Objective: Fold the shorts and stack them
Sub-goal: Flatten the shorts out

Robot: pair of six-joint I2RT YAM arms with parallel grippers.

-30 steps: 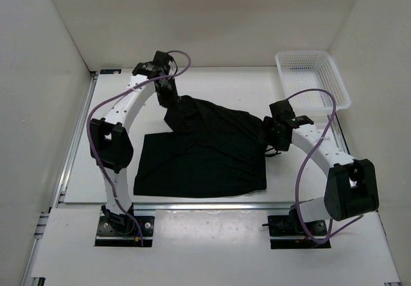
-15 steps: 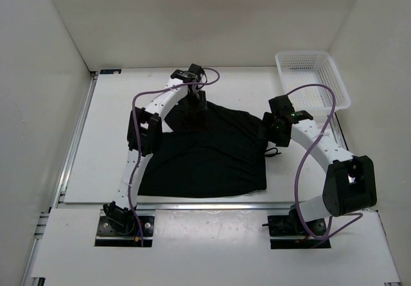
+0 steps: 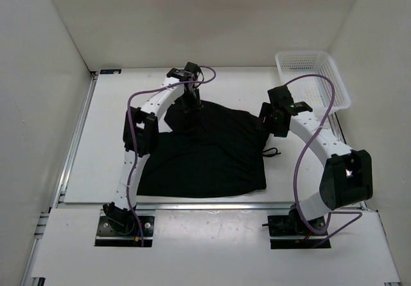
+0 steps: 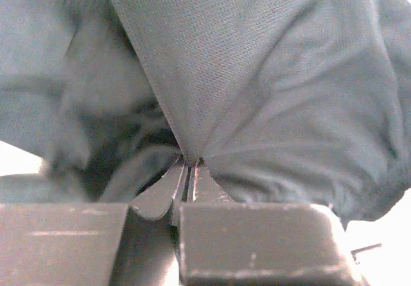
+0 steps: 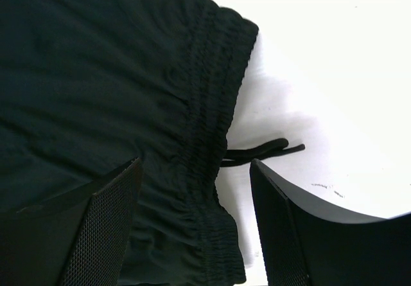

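Observation:
The black shorts (image 3: 212, 154) lie spread on the white table, waistband to the right, drawstring (image 3: 274, 151) trailing off the right edge. My left gripper (image 3: 191, 105) is shut on a pinch of the shorts' far left part and holds it lifted; in the left wrist view the fabric (image 4: 257, 87) fans out from the closed fingertips (image 4: 190, 164). My right gripper (image 3: 266, 120) is open and hovers over the waistband's far right corner. In the right wrist view the gathered waistband (image 5: 205, 138) and drawstring (image 5: 263, 151) lie between the spread fingers (image 5: 282, 215).
A white mesh basket (image 3: 313, 77) stands at the back right corner of the table. White walls enclose the table on the left, back and right. Bare table (image 3: 109, 125) shows left of the shorts.
My left gripper moved down and slightly to the right over the shorts, and closed on the fabric. My right gripper moved slightly up and away from the waistband.

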